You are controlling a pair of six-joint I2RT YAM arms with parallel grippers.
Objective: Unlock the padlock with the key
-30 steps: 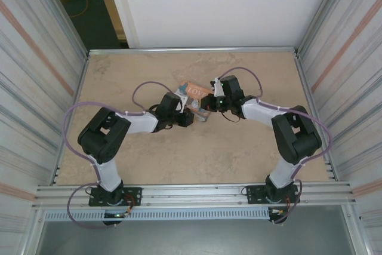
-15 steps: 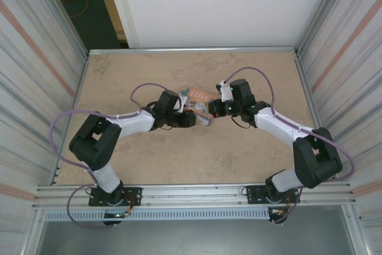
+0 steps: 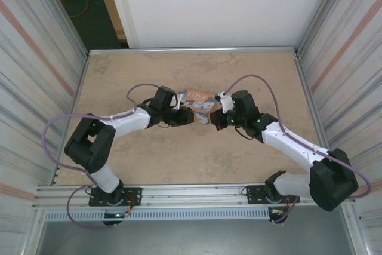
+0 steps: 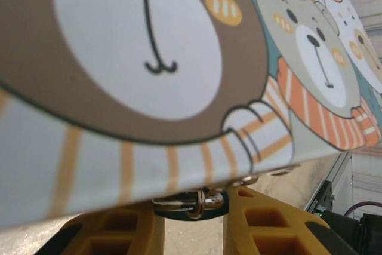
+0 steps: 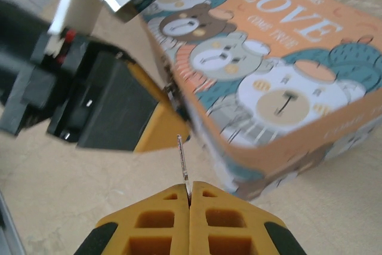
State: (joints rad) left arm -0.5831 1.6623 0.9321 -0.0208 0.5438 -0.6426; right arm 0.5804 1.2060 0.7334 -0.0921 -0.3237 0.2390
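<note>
The left gripper (image 4: 194, 231) is narrowed on the padlock (image 4: 209, 204). The dark body sits between its fingers (image 4: 268, 225), with the silvery shackle up against the edge of the tin (image 4: 149, 58) right above. The right gripper (image 5: 190, 202) is pinched closed on the key (image 5: 182, 158), a thin blade sticking straight out ahead of its tips, just short of the left gripper's finger and the tin's corner. The padlock is tiny, hard, smooth metal, so it is likely slippery and prone to swivel on its shackle. Best to hold the body's flat sides and leave the keyhole end bare. I cannot tell which way the keyhole faces. The key looks light and stiff but may pivot in the pinch, and the tin probably slides easily.
</note>
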